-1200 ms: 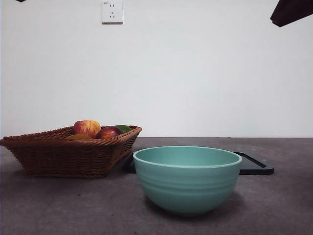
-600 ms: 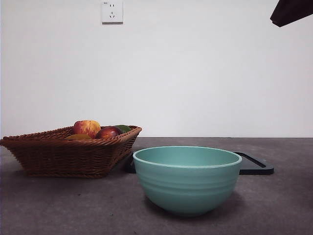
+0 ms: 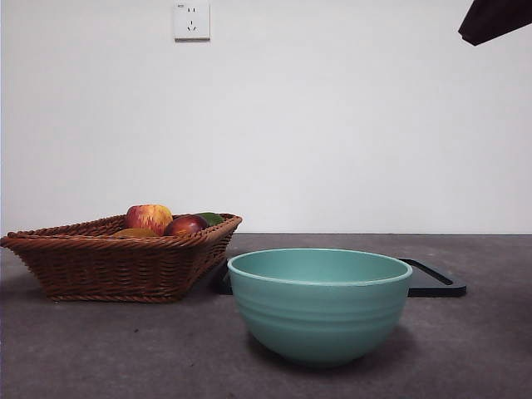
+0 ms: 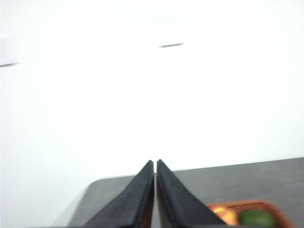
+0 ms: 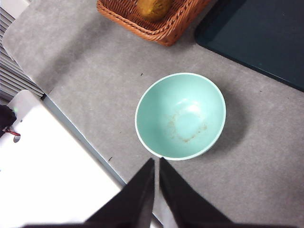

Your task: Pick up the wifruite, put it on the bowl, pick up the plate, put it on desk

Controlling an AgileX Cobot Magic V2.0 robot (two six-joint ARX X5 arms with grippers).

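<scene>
Both grippers are closed on nothing: the right gripper (image 5: 156, 161) hangs high above the desk (image 3: 465, 349) with its jaws pressed together, looking down at a slant on the bowl (image 3: 319, 303), and the left gripper (image 4: 155, 164) has its jaws together too, raised and facing the white wall, with a corner of the basket (image 4: 247, 213) low in its view. In the front view one arm shows only as a dark tip at the upper corner on the tray's side; which arm it is cannot be told from there.

Taking the bowl as the landmark: the desk stretches wide and grey-brown under it and all around. Behind the bowl and to one side sits the brown wicker basket (image 3: 116, 262), apart from the bowl. Behind the bowl on the other side lies a flat dark tray (image 3: 432, 283), partly hidden by the bowl's rim. The bowl itself is teal-green, upright and has nothing in it, with a faint brownish ring on its inner floor in the right wrist view.

Inside the basket, a red-and-yellow apple (image 3: 149, 218) stands highest, a dark red fruit (image 3: 184, 225) just beside it, and a green fruit (image 3: 210, 218) behind that. The golden-brown wifruite (image 5: 153, 7) lies in the basket too, near the rim that faces the bowl.
</scene>
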